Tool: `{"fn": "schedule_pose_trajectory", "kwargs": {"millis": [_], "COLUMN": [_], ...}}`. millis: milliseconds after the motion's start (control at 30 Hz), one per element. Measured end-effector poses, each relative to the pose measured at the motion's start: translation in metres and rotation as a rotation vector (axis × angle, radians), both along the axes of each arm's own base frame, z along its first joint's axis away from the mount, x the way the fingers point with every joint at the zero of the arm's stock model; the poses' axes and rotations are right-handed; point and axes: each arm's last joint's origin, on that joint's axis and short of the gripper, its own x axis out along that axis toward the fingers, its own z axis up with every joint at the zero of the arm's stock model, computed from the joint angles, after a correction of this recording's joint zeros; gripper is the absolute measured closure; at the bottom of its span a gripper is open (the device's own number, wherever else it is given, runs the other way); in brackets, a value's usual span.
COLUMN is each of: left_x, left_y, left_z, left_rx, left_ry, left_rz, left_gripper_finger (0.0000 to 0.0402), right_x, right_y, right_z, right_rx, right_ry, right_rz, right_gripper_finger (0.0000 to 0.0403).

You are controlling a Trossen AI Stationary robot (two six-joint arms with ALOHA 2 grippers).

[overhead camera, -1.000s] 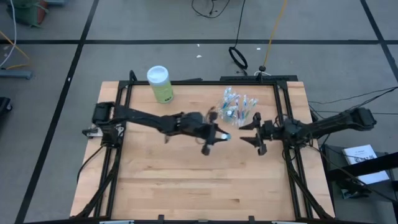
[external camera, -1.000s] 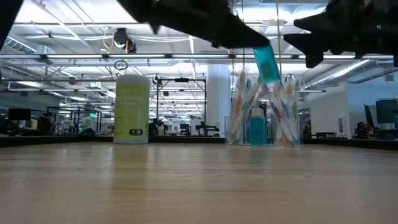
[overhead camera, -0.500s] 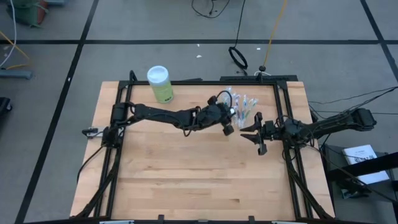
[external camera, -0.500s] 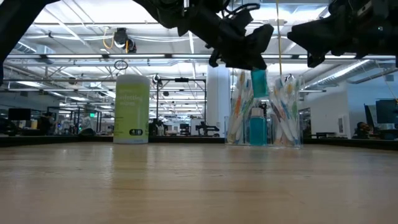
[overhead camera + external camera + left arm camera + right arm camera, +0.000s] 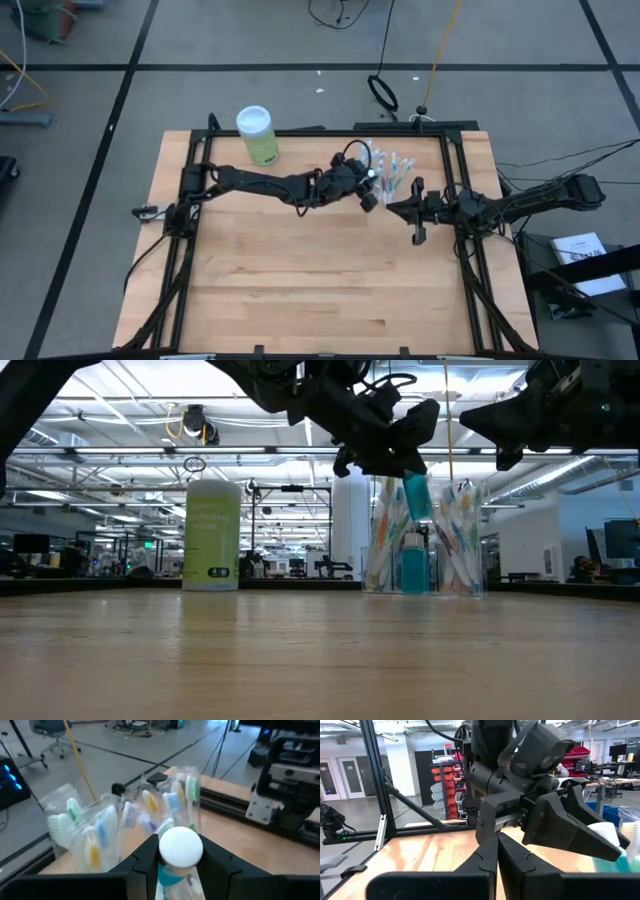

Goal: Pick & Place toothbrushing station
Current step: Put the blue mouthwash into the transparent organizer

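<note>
One toothpaste tube in left hand

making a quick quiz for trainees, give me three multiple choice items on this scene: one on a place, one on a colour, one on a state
1. Where is the left tool?
A. by the cup of toothbrushes
B. over the canister
C. off the table

2. What colour is the tube it holds?
A. red
B. blue
C. yellow

3. How are the right tool's fingers?
A. wide open
B. shut on a brush
C. shut, empty

Answers: 1 A, the high view shows it at the cup; 2 B, the low view shows blue; 3 C, the right wrist view shows fingers together with nothing between.
</note>
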Motion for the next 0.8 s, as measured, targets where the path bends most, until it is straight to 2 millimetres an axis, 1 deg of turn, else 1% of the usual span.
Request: {"fn": "schedule_pose_trajectory", "kwargs": {"millis": [200, 333, 433, 533, 700, 800], "left_x": [0.001, 0.002, 0.005, 0.009, 0.008, 0.007], "left_y": [0.005, 0.003, -0.001, -0.002, 0.002, 0.005], "left_z": [-0.002, -0.004, -0.011, -0.025, -0.028, -0.034], "left_rx": [-0.048, -0.056, -0.082, -0.066, -0.114, -0.095], "left_ry": [-0.038, -0.044, -0.036, -0.01, -0.016, 0.013], "left_rz": [0.028, 0.012, -0.024, -0.022, 0.041, 0.1], "left_gripper_finger": [0.0293, 0.0293, 0.0293, 0.0293, 0.0293, 0.0293], "right_x": [0.0, 0.0, 0.0, 0.0, 0.0, 0.0], "right_y": [0.0, 0.0, 0.0, 0.0, 0.0, 0.0], "right_z": [0.0, 0.0, 0.0, 0.0, 0.0, 0.0], "right_rx": [0.0, 0.0, 0.0, 0.0, -0.001, -0.001], "right_ry": [0.001, 0.0, 0.0, 0.002, 0.007, 0.006], "right_rz": [0.001, 0.001, 0.001, 0.001, 0.004, 0.004], "right_gripper_finger": [0.0402, 0.0402, 0.0402, 0.0402, 0.0402, 0.0402]}}
